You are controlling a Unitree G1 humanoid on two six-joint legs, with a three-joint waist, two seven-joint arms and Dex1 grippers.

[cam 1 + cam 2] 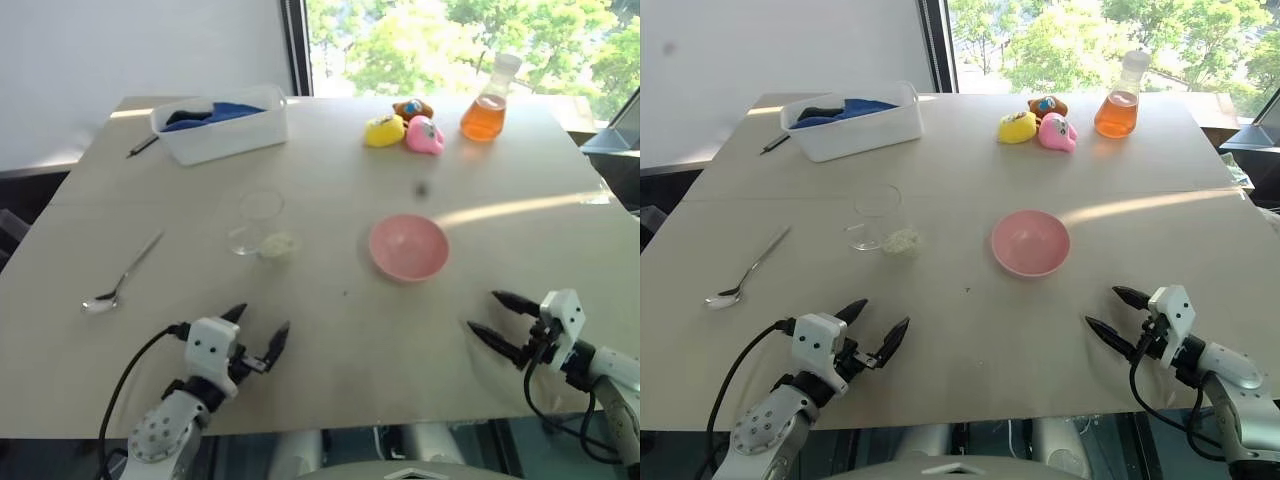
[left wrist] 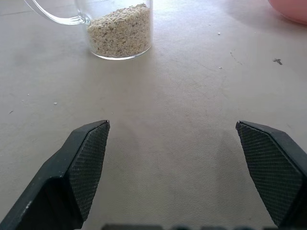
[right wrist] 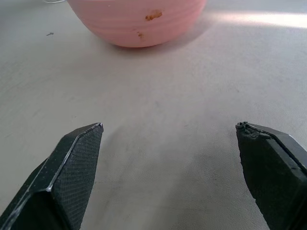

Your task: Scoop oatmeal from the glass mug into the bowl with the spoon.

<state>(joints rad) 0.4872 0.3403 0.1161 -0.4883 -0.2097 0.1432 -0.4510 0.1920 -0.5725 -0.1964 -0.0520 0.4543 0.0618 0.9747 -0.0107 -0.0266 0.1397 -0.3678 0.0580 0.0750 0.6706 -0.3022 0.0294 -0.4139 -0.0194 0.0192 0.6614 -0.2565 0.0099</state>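
The clear glass mug (image 1: 258, 222) stands upright at the table's middle left, with pale oatmeal (image 2: 120, 29) filling its bottom. To its right sits the pink bowl (image 1: 408, 247), with nothing in it. The silver spoon (image 1: 122, 275) lies flat near the left edge. My left gripper (image 1: 260, 322) hovers open near the front edge, pointing toward the mug (image 2: 115, 19) and well short of it. On the right, my right gripper (image 1: 485, 311) is open too, aimed at the bowl (image 3: 136, 21) with bare table between. Neither gripper holds anything.
At the back left stands a white tub (image 1: 222, 125) with blue cloth, and a dark pen (image 1: 143, 146) lies beside it. Yellow (image 1: 384, 131) and pink (image 1: 425, 135) rubber ducks and a flask of orange liquid (image 1: 484, 110) stand at the back right.
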